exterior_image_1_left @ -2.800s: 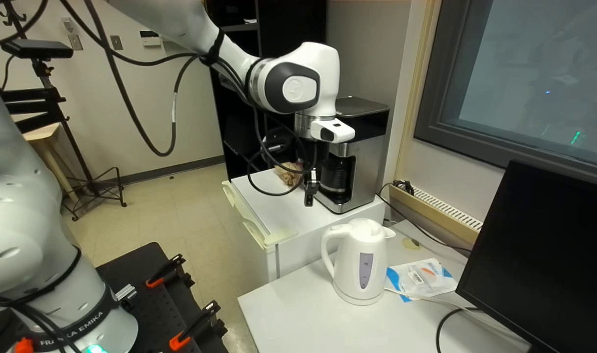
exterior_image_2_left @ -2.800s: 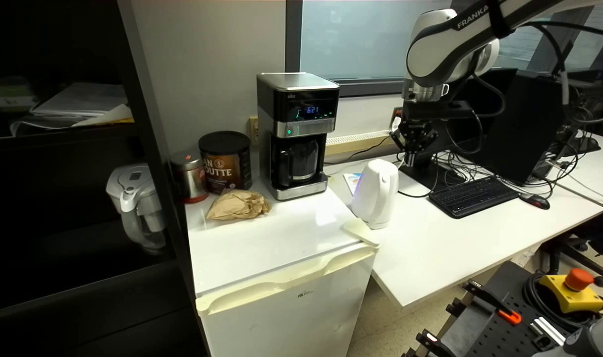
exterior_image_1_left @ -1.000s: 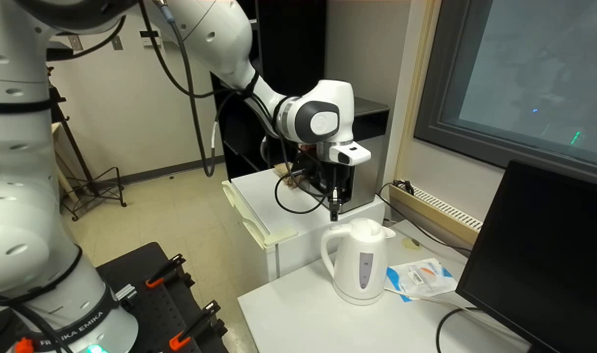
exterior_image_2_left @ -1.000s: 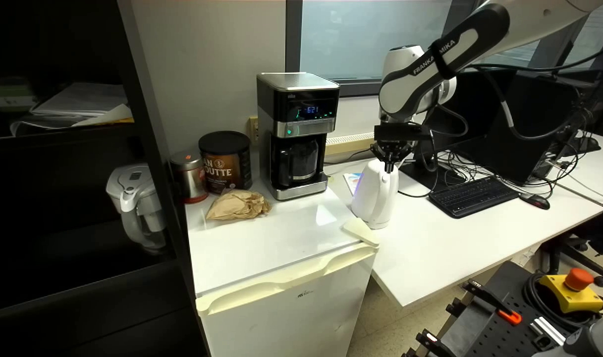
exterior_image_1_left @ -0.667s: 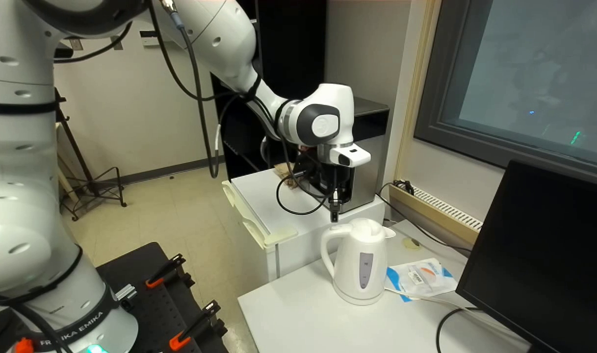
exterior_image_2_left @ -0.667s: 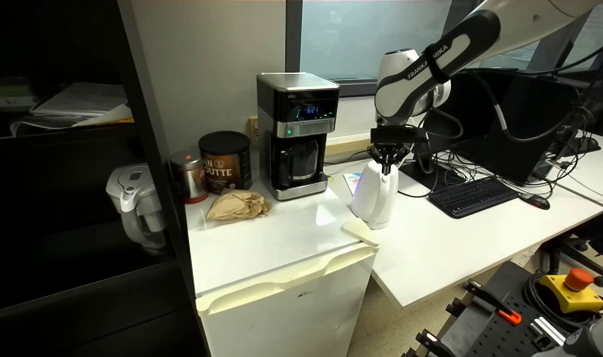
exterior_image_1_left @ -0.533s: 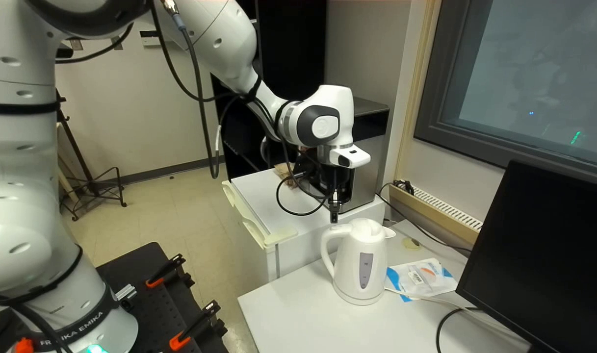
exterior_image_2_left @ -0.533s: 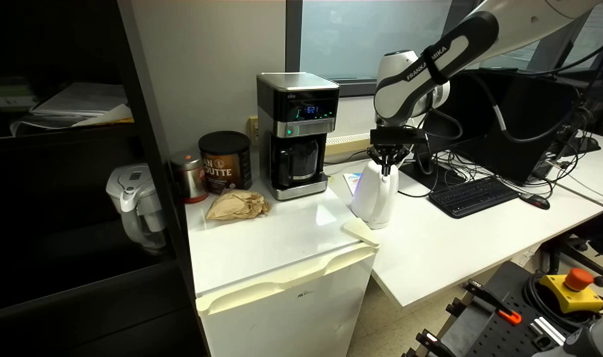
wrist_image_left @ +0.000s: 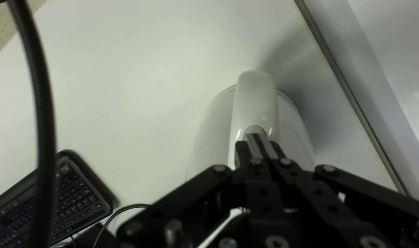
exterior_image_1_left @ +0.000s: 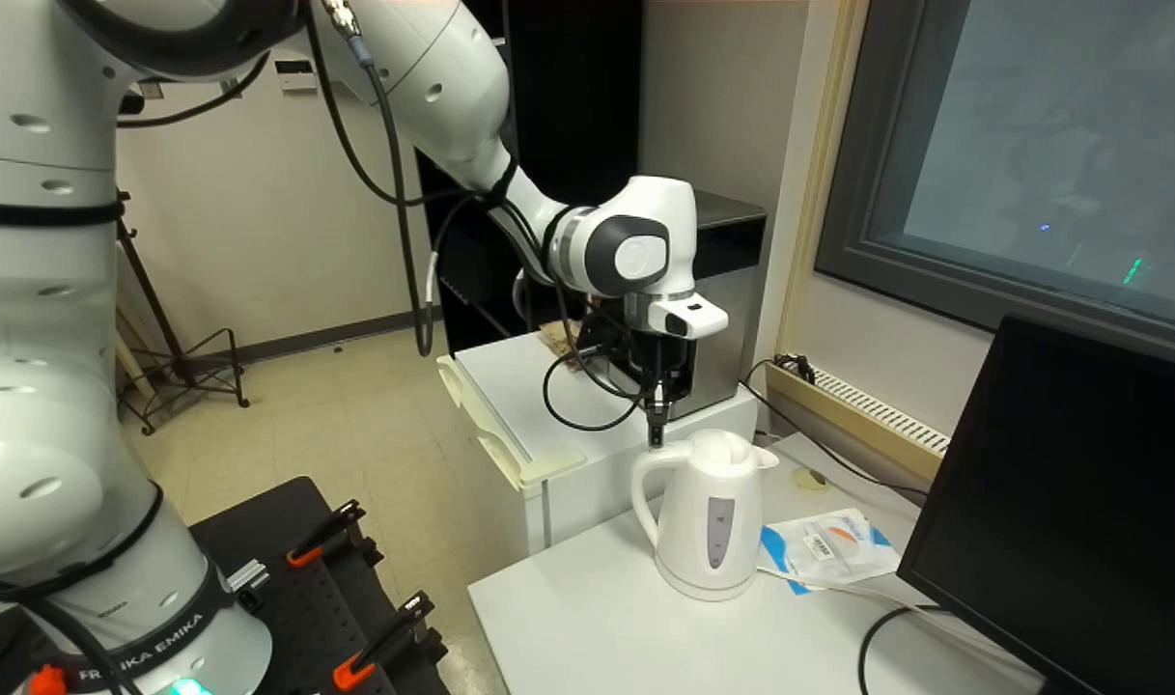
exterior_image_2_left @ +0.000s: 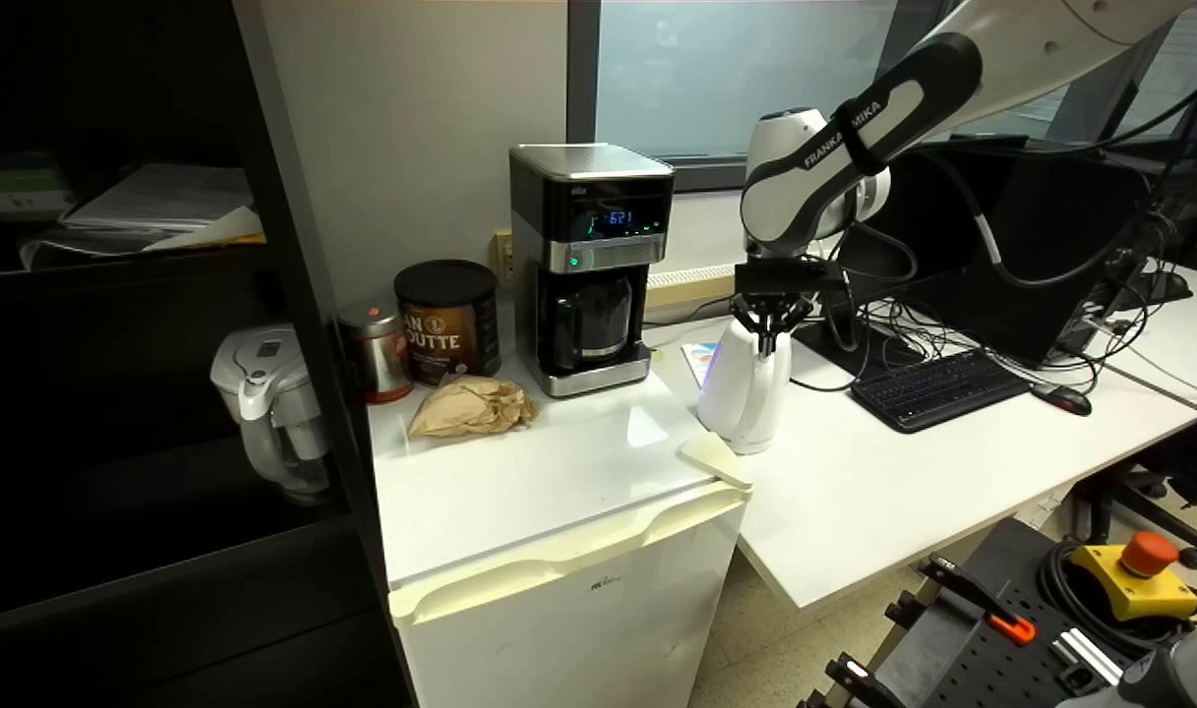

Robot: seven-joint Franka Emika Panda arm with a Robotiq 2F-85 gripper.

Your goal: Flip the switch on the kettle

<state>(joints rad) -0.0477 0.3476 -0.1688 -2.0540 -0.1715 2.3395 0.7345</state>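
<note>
The white kettle (exterior_image_1_left: 688, 541) stands upright on the white desk, and it also shows in an exterior view (exterior_image_2_left: 731, 393). Its loop handle (wrist_image_left: 255, 93) runs under my gripper in the wrist view. A small round-ended piece, likely the switch (wrist_image_left: 254, 128), shows on top of the handle just ahead of the fingertips; the rest of it is hidden behind them. My gripper (wrist_image_left: 259, 136) points down with its fingers together and nothing between them. In both exterior views the gripper tips (exterior_image_1_left: 656, 442) (exterior_image_2_left: 767, 346) are at the handle's top. I cannot tell whether they touch it.
The coffee machine (exterior_image_2_left: 598, 265) stands on the small fridge (exterior_image_2_left: 559, 472) beside the desk. A monitor (exterior_image_1_left: 1079, 502), a white-blue packet (exterior_image_1_left: 828, 550) and a keyboard (exterior_image_2_left: 937, 388) are on the desk. Arm cables (exterior_image_1_left: 587, 425) hang in a loop near the gripper.
Over the last seconds the gripper has moved over to the kettle's handle and down. In the last half second it has sunk slightly further. The kettle has not moved.
</note>
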